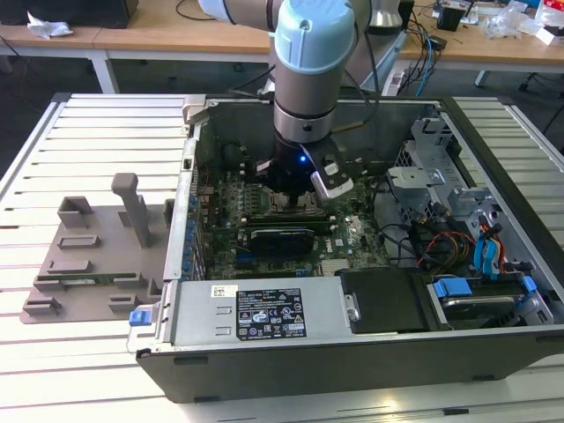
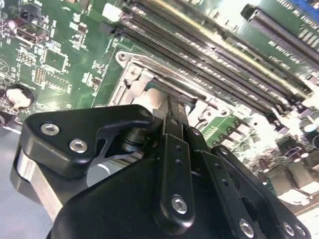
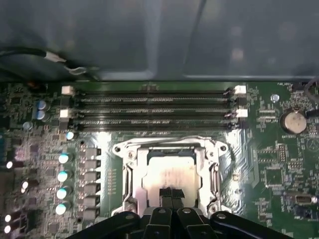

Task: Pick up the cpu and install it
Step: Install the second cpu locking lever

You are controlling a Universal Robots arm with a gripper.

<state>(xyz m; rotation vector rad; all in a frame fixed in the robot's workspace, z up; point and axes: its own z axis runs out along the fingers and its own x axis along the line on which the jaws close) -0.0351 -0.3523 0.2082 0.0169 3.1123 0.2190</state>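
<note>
cpu (image 3: 172,172) flat, square with socket frame (image 3: 130,172)

Near edge of cpu (image 3: 172,175) behind tool (image 3: 172,195).

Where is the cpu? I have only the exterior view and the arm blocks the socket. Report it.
Observer: In the first wrist view the cpu lies flat inside the metal socket frame.
Operator: Give me the fingers.
Observer: The gripper has its fingers together, tips over one edge of the cpu; I cannot tell if they touch it.
Operator: Tell me what lies beside the socket.
Observer: Long memory slots run parallel alongside the frame.
</note>
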